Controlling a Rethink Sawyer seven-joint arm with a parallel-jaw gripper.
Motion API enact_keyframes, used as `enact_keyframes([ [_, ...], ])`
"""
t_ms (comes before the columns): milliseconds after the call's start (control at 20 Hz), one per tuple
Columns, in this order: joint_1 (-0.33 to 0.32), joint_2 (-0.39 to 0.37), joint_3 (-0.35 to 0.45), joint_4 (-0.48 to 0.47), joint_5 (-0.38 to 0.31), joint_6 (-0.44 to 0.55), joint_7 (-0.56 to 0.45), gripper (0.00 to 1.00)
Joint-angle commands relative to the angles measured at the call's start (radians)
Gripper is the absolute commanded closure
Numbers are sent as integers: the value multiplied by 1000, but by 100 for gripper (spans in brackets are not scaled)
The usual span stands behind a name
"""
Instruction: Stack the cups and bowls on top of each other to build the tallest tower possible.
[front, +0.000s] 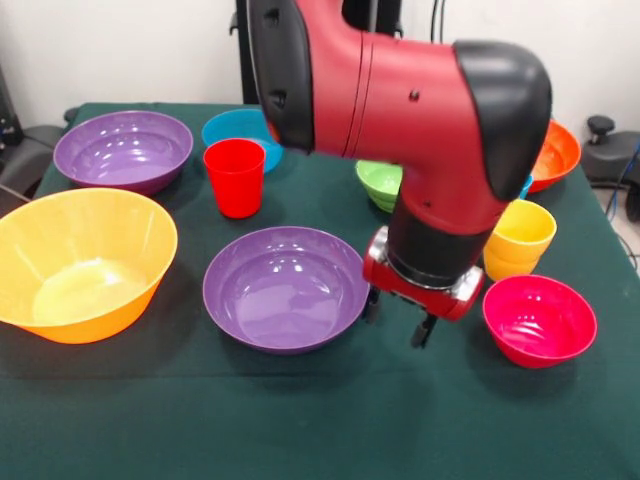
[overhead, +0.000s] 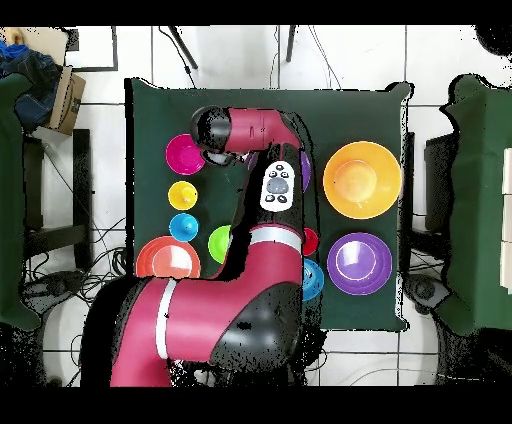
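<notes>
Two yellow cups stacked: cups and bowls sit spread out on the green table.

Near purple bowl at table centre, gripper low just beside its rim, between it and the pink bowl; jaws spread, holding nothing. Yellow cups behind the pink bowl, red cup upright in front of the blue bowl. Second purple bowl and big yellow-orange bowl on one side; green bowl and orange bowl partly hidden by the arm.

seven bowls, perhaps four cups
</notes>
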Motion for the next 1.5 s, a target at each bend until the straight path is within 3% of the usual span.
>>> enact_keyframes([
  [50, 16, 3, 93, 86, -83, -81, -126, 0],
  [500, 33, -11, 84, 47, -70, -24, -124, 0],
  [750, 65, 24, 80, -68, -57, 60, -102, 0],
  [1500, 86, -30, 83, 8, -37, 39, -97, 0],
])
